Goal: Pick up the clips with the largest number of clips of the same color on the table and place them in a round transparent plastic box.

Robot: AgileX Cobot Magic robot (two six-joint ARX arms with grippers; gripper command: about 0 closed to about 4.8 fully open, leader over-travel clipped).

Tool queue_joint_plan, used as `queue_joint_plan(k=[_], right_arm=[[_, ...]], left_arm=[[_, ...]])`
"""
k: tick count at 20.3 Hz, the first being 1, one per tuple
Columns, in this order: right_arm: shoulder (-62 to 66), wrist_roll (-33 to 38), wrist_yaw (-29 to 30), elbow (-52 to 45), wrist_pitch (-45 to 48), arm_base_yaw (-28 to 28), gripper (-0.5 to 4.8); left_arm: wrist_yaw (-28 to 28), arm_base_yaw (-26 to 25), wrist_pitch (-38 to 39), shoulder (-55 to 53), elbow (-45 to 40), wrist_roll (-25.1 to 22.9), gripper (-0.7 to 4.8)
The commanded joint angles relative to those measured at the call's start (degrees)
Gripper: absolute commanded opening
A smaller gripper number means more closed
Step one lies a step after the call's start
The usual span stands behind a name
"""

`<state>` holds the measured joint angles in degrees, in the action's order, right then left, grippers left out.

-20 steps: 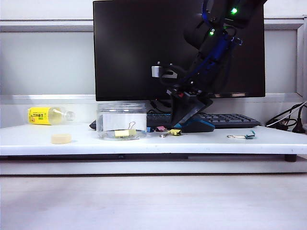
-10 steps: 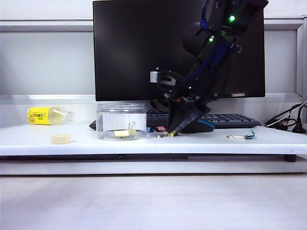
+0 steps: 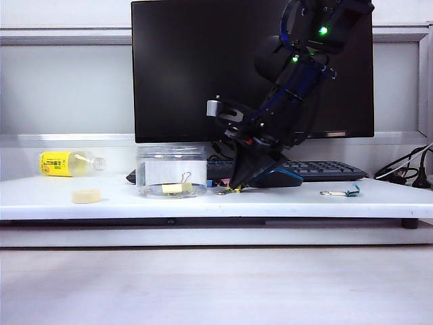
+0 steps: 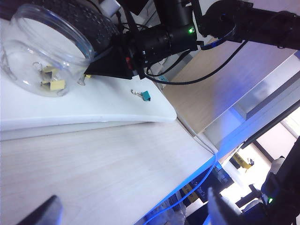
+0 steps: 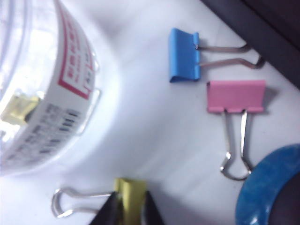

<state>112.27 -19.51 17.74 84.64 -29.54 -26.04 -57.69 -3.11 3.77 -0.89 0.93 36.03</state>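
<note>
Right tool (image 5: 127, 206) angled down at the table, pinching a yellow clip (image 5: 130, 197) — left tool (image 4: 131, 213) spread wide, raised.

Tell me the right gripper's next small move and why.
Probably lift straight up. The right gripper sits low on the white board, its fingers on either side of a yellow clip beside the round transparent plastic box, which already holds yellow clips. A short rise would clear the pink clip and blue clip before carrying over the box's rim. The left gripper waits open, away from the board.
</note>
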Motion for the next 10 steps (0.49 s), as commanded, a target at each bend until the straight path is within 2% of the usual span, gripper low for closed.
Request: queue_joint_plan(k=[1,10], right_arm=[[0.66,0.04,-1.05,-0.39,-1.95,0.0,-0.01],[-2.54,0.02,-1.07,0.07,-3.15,0.0,-0.01]], left_arm=[[-0.26,0.04,-0.87,0.0,0.15,0.46,4.11],[-0.26,0.07,-0.87,0.0,0.15,0.66,4.12]])
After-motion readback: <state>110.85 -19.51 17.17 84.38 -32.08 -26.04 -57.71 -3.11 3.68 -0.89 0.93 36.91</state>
